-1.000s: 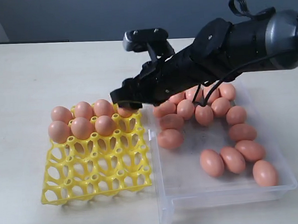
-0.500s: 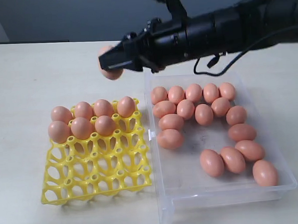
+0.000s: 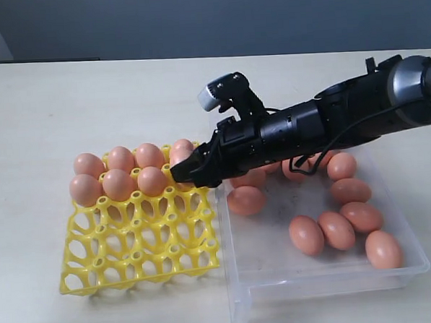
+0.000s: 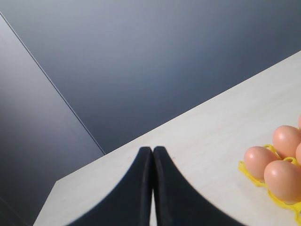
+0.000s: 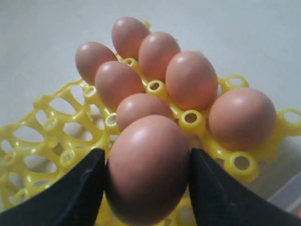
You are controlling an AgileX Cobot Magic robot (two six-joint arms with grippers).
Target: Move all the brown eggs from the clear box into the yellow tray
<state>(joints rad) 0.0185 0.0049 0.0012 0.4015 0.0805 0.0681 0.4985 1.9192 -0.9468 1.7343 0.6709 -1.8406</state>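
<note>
My right gripper point(image 3: 189, 173) reaches from the clear box point(image 3: 241, 301) across to the yellow tray point(image 3: 137, 247) and is shut on a brown egg point(image 5: 148, 169). It holds that egg low over the tray's second row, beside the three eggs point(image 3: 118, 184) standing there. The back row point(image 3: 148, 154) holds more eggs. Several brown eggs point(image 3: 337, 230) lie loose in the clear box, some hidden under the arm. My left gripper point(image 4: 153, 150) is shut and empty above bare table, with the tray's corner point(image 4: 248, 172) and a few eggs point(image 4: 260, 162) off to one side.
The pale table point(image 3: 39, 105) spreads all round the tray and box. The tray's front rows point(image 3: 145, 263) are bare cups with small pegs. The right arm point(image 3: 329, 123) lies low across the box's far-left part. A dark wall point(image 3: 193, 18) stands behind.
Half a second ago the right gripper held an egg high behind the tray. It has since come down with the egg to the tray's second row.
</note>
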